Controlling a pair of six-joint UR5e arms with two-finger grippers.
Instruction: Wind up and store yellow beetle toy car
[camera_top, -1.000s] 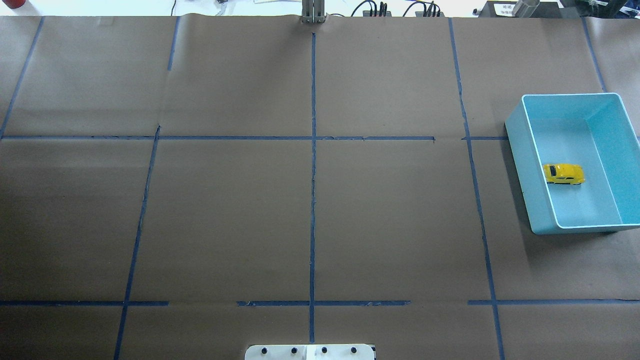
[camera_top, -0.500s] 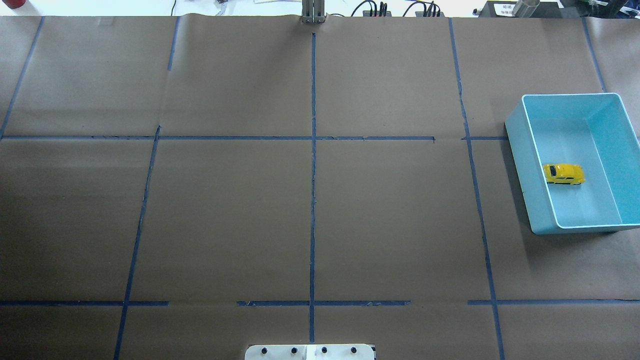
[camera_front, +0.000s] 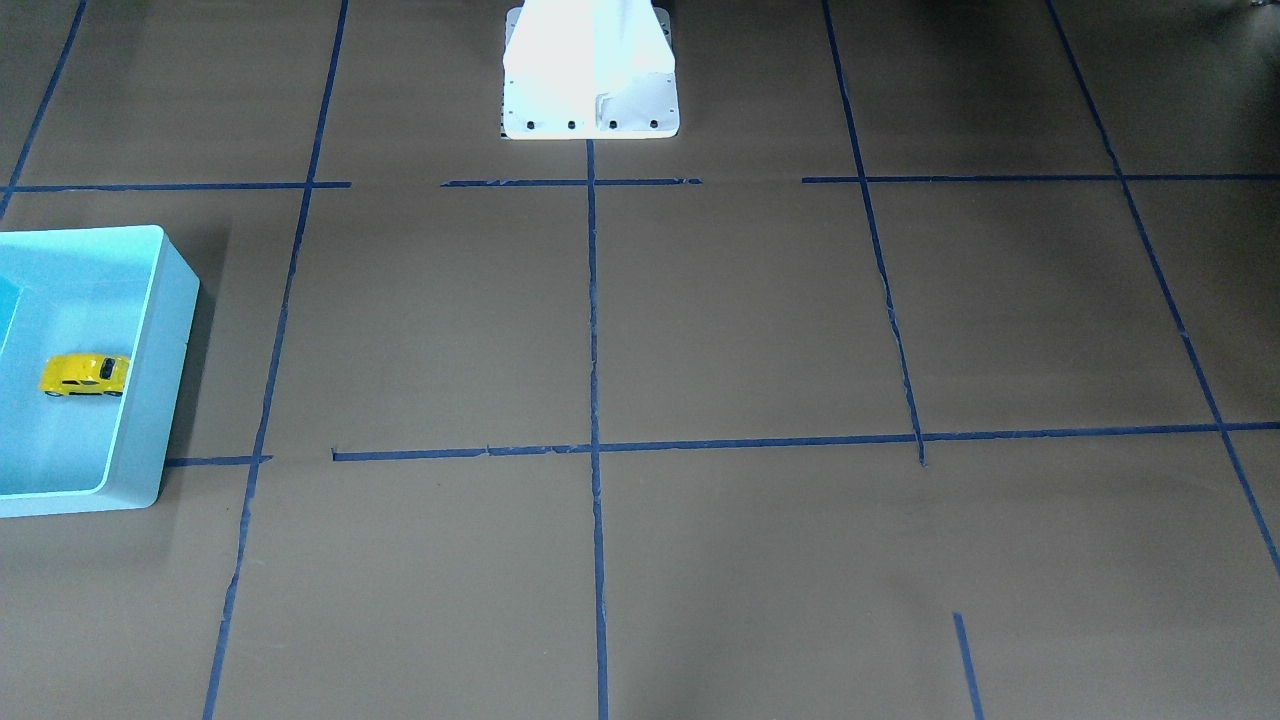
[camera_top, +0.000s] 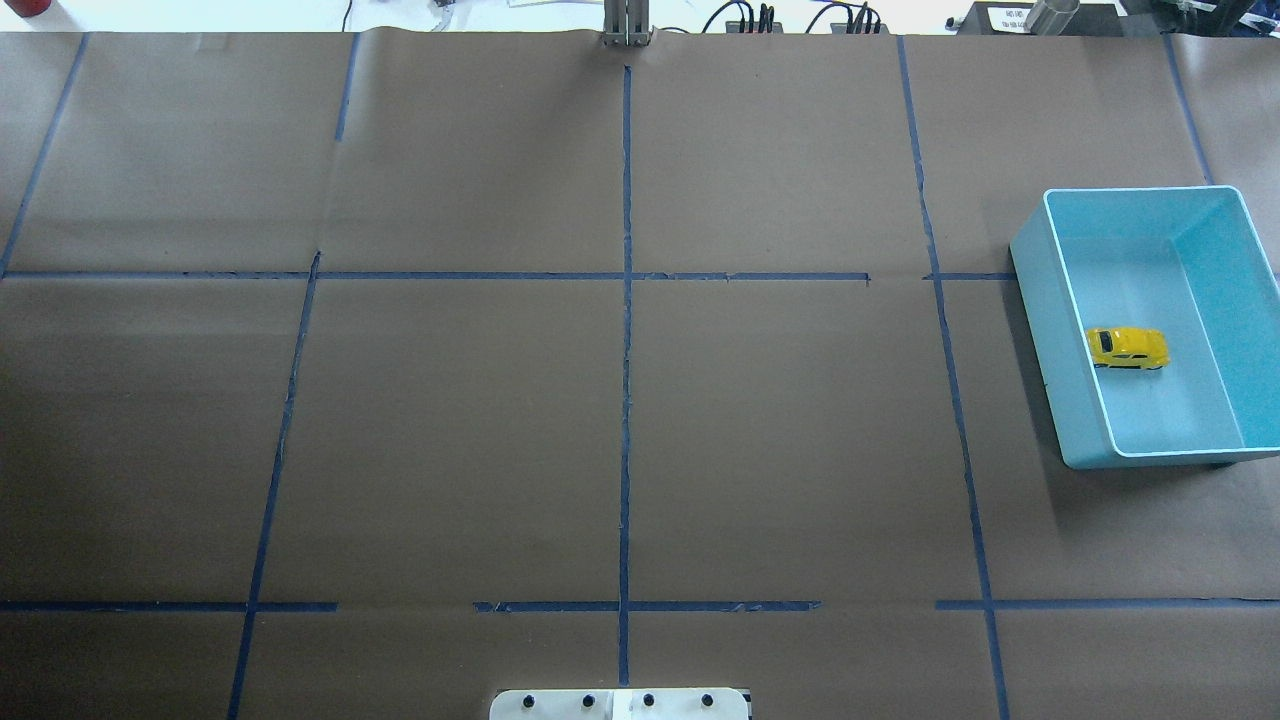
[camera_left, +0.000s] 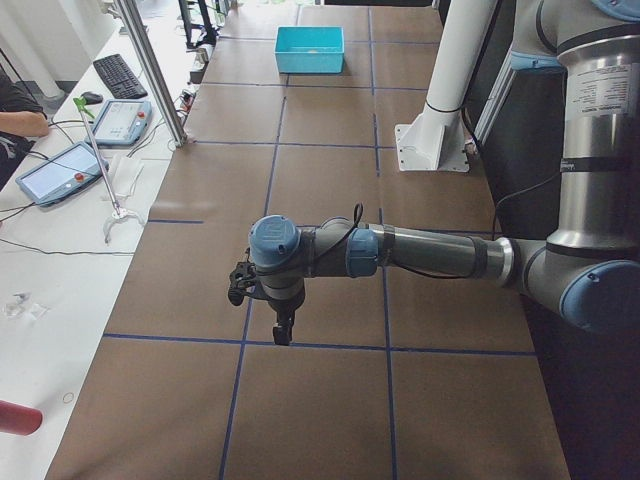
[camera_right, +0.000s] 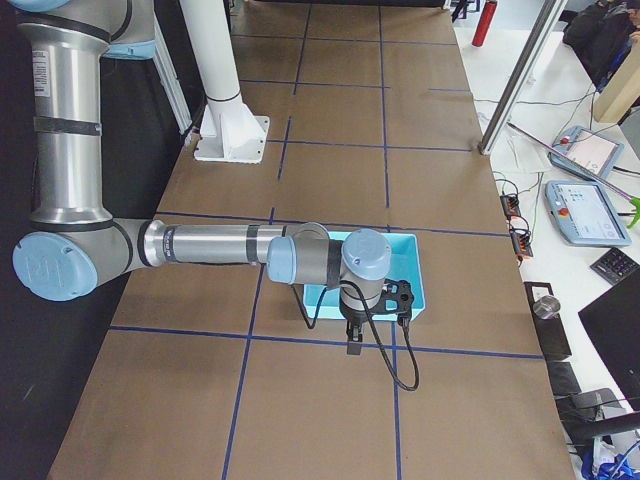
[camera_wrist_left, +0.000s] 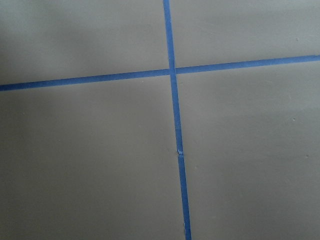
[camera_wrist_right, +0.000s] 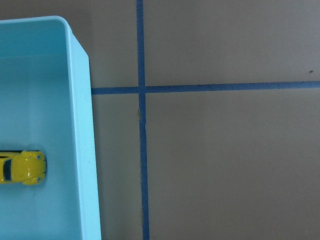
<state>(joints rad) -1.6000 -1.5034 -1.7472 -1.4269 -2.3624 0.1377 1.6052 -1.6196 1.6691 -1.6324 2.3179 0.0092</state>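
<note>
The yellow beetle toy car (camera_top: 1128, 349) stands on its wheels inside the light blue bin (camera_top: 1062, 340) at the table's right edge. The car also shows in the front-facing view (camera_front: 85, 375) and at the left edge of the right wrist view (camera_wrist_right: 22, 168). My right gripper (camera_right: 353, 347) hangs just outside the bin's (camera_right: 412, 262) near wall, and I cannot tell whether it is open or shut. My left gripper (camera_left: 283, 335) hangs over the far left of the table, nowhere near the car, and I cannot tell its state either.
Brown paper with blue tape lines (camera_top: 626, 400) covers the table. The white robot base (camera_front: 590, 80) stands at the table's middle edge. Tablets and a keyboard (camera_left: 120, 75) lie beyond the far side.
</note>
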